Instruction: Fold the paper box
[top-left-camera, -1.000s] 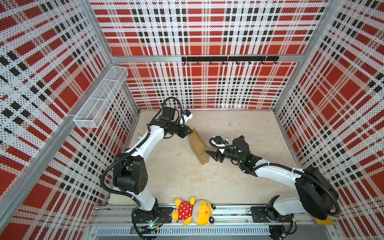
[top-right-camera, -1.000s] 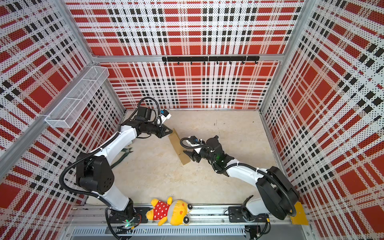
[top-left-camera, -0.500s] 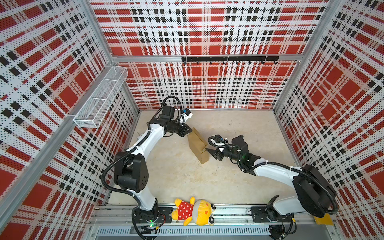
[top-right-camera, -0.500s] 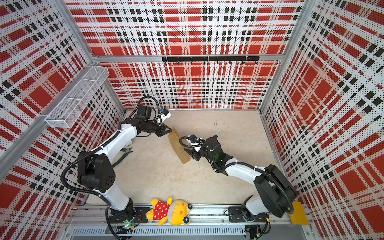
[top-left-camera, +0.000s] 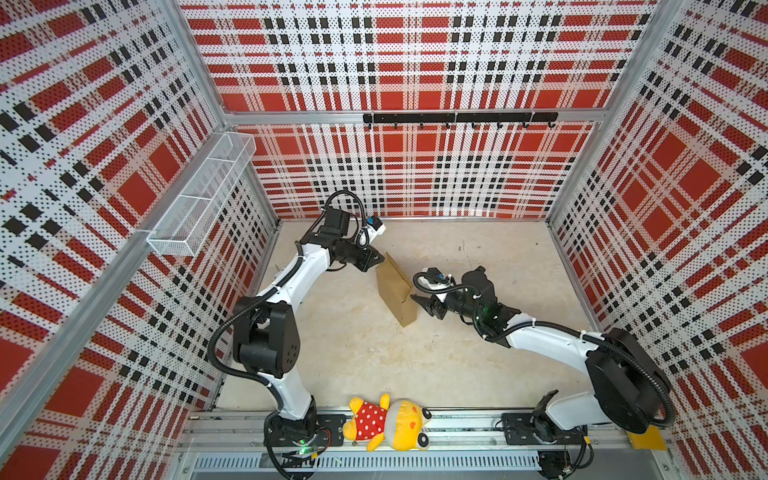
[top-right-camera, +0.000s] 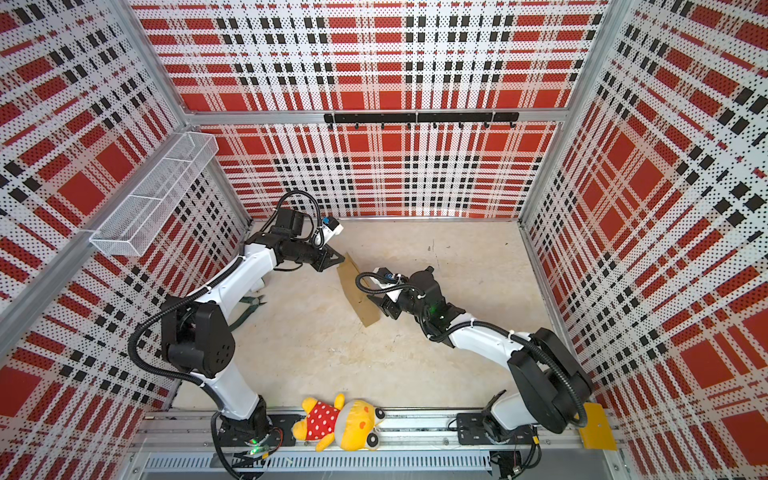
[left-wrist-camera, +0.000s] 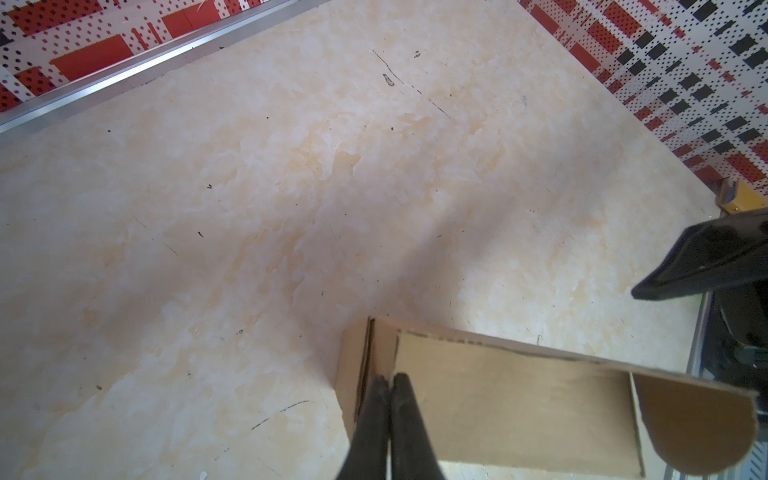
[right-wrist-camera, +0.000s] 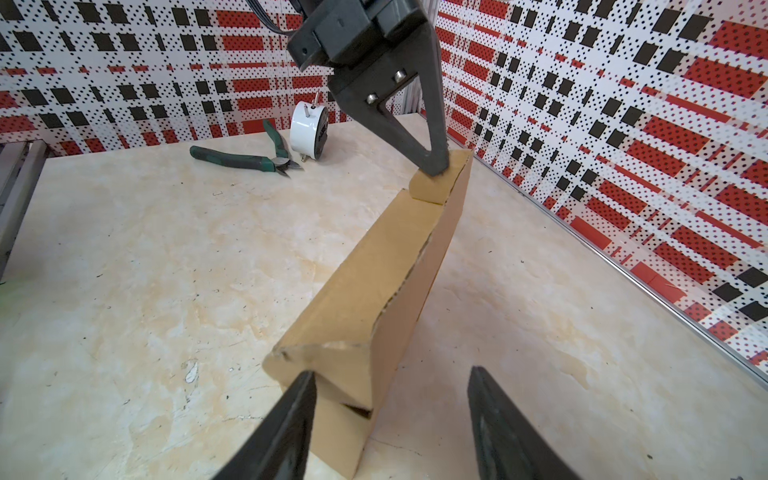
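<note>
Paper box (top-left-camera: 395, 289) is held up above tabletop (top-left-camera: 353, 353), well beyond the plush toy (top-left-camera: 374, 420); we judge it mostly formed, end tucks left. Left end effector (left-wrist-camera: 388, 380), closed on the cardboard, holds the box end farthest from the toy; right end effector (top-left-camera: 419, 304) gapes empty at the nearer end.

- The paper box (top-left-camera: 397, 291) is held in the air over mid-counter (top-left-camera: 498, 257), running slantwise from far left to near right.
- The left end effector (top-left-camera: 379, 259) holds the box's far end; the right end effector (top-left-camera: 420, 303) is at its near end.
- Pliers (right-wrist-camera: 249, 160) and a clock (right-wrist-camera: 308, 129) lie side by side near the left wall.
- A plush toy (top-left-camera: 386, 422) lies on the front rail, between the arm bases.
</note>
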